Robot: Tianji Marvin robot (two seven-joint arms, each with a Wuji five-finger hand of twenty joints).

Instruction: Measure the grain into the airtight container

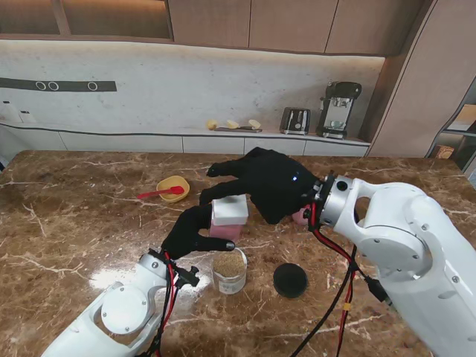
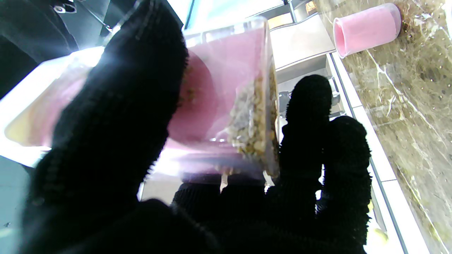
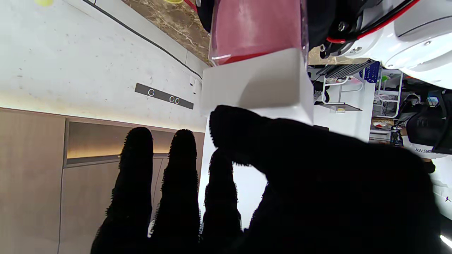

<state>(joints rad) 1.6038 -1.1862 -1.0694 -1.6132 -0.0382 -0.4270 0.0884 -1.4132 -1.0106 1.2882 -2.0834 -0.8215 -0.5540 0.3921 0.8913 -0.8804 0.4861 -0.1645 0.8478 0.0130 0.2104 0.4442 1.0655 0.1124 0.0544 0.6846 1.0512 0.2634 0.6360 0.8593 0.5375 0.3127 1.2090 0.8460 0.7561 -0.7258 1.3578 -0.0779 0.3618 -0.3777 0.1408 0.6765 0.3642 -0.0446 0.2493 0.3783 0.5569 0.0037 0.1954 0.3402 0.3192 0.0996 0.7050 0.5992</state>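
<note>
Left hand (image 1: 195,232) clenched around a pink container (image 1: 225,223) with a white lid (image 1: 230,208), held above the middle of the marble surface (image 1: 74,230). In the left wrist view, fingers (image 2: 120,116) wrapped over the clear-walled pink container (image 2: 226,102), with grain (image 2: 252,123) gathered against one inner wall. Right hand (image 1: 271,182) spread over the white lid, thumb (image 3: 240,137) by it in the right wrist view, remaining fingers (image 3: 136,183) extended straight beyond it; whether the lid (image 3: 257,84) is truly gripped cannot be told.

Just nearer to me than the held container, a clear jar (image 1: 229,271) filled with tan grain, standing upright on the surface. Beside it to the right, a round black lid (image 1: 290,280) lying flat, apart from the jar. Toward the far left part of the surface, a yellow bowl (image 1: 174,188) with a red spoon (image 1: 160,193) resting across it. A pink cup (image 2: 365,30) standing upright on the marble in the left wrist view, partly hidden behind the right hand in the stand view.
</note>
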